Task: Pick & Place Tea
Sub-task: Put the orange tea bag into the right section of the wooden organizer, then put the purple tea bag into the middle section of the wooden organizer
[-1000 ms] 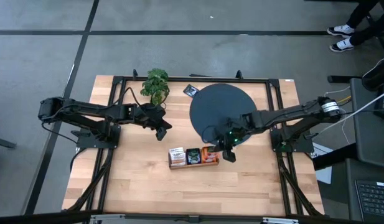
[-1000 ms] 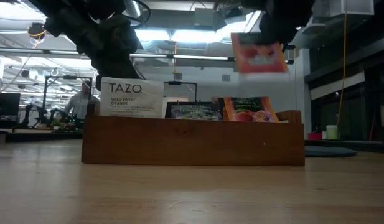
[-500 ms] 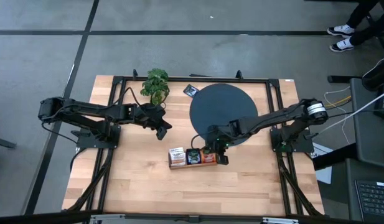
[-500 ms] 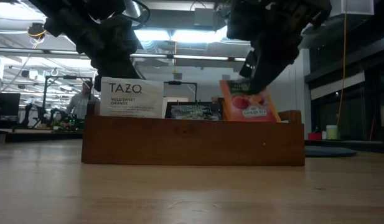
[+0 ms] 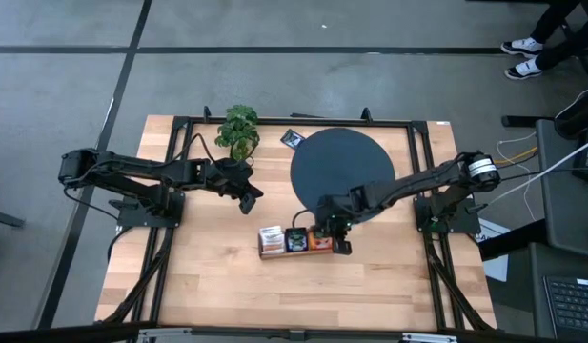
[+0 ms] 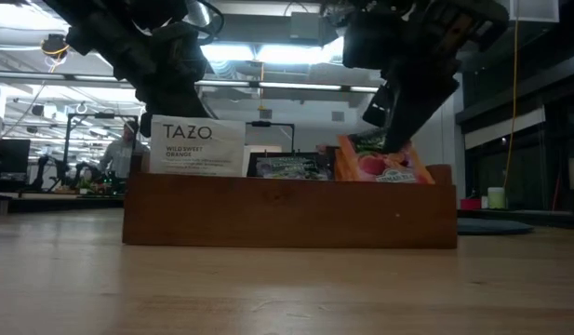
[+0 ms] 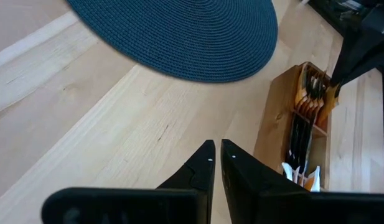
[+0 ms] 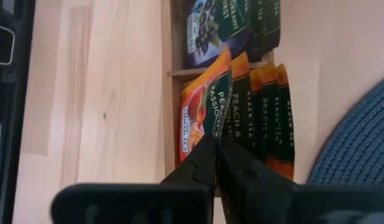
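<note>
A wooden box (image 5: 295, 240) on the table holds upright tea packets: white ones (image 6: 197, 146) at the left, dark ones (image 6: 288, 166) in the middle, orange-red ones (image 8: 266, 118) at the right. My right gripper (image 5: 332, 238) stands over the right compartment, shut on an orange-red tea packet (image 8: 201, 106). My left gripper (image 5: 248, 202) hovers shut over bare table left of the black disc (image 5: 341, 164), holding nothing. One dark packet (image 5: 292, 138) lies flat on the table by the far edge. My right gripper pinches the upper edge (image 8: 218, 138) of the orange-red packet between its two fingers. The fingers come from above, slanting down. The packet's lower part sits inside the box's right compartment beside the other orange-red packets, and it leans tilted (image 6: 375, 163) above the box wall.
A small green plant (image 5: 238, 129) stands at the far left of the table, close to my left arm. The black frame rails (image 5: 179, 171) run along both sides. Bare wood lies in front of the box toward the near edge.
My right gripper has come down and slightly toward the table's left with the orange-red packet. The packet hung clear above the box's right end. Its lower part now sits in the right compartment, and it has tipped over a little.
</note>
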`<state>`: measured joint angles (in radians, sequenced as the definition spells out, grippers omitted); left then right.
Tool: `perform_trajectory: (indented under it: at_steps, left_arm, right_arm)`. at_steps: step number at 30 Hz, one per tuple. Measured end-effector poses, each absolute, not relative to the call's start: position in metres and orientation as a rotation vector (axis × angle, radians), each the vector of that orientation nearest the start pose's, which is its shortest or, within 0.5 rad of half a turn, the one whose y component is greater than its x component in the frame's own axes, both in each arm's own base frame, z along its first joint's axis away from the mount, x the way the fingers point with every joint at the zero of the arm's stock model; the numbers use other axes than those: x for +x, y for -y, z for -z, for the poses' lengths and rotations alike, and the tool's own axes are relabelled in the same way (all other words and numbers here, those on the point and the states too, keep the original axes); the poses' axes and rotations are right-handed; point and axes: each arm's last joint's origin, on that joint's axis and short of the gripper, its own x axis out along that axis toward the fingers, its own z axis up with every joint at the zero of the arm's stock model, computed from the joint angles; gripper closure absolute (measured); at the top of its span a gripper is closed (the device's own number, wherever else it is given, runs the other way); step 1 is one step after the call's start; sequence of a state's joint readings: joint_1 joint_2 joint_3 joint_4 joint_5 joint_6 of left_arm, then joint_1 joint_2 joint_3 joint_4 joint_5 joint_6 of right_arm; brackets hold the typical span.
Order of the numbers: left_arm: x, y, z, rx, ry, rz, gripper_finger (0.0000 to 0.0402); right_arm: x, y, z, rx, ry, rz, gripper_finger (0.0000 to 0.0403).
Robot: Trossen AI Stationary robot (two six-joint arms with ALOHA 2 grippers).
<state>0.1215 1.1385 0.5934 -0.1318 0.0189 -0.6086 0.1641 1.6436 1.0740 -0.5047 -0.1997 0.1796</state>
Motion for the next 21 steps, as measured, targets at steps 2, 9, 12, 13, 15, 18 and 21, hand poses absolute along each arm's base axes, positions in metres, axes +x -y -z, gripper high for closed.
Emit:
perform_trajectory:
  at_steps: [2, 9, 12, 13, 15, 18, 21]
  left_arm:
    - [0.2238, -0.0268, -0.2069, -0.632, -0.626, -0.302, 0.0377]
    - [0.2237, -0.0271, -0.2069, -0.627, -0.623, -0.312, 0.0377]
    - [0.2237, -0.0275, -0.2069, -0.621, -0.619, -0.326, 0.0377]
    - [0.2237, -0.0277, -0.2069, -0.62, -0.618, -0.328, 0.0377]
    - [0.2237, -0.0277, -0.2069, -0.62, -0.618, -0.328, 0.0377]
    - [0.2237, -0.0277, -0.2069, -0.62, -0.618, -0.328, 0.0377]
    - [0.2237, -0.0276, -0.2069, -0.61, -0.619, -0.325, 0.0377]
  right_arm:
    - [0.3176, -0.0607, -0.2004, 0.185, -1.113, -0.231, 0.039]
    - [0.3183, -0.0632, -0.201, 0.227, -1.106, -0.212, 0.0376]
    - [0.3183, -0.0633, -0.201, 0.244, -1.108, -0.204, 0.0358]
    - [0.3184, -0.0633, -0.2011, 0.251, -1.108, -0.2, 0.035]
    - [0.3186, -0.0634, -0.2013, 0.27, -1.108, -0.189, 0.0332]
    - [0.3186, -0.0634, -0.2013, 0.289, -1.11, -0.178, 0.0301]
    - [0.318, -0.0632, -0.2027, 0.304, -1.109, -0.17, 0.0272]
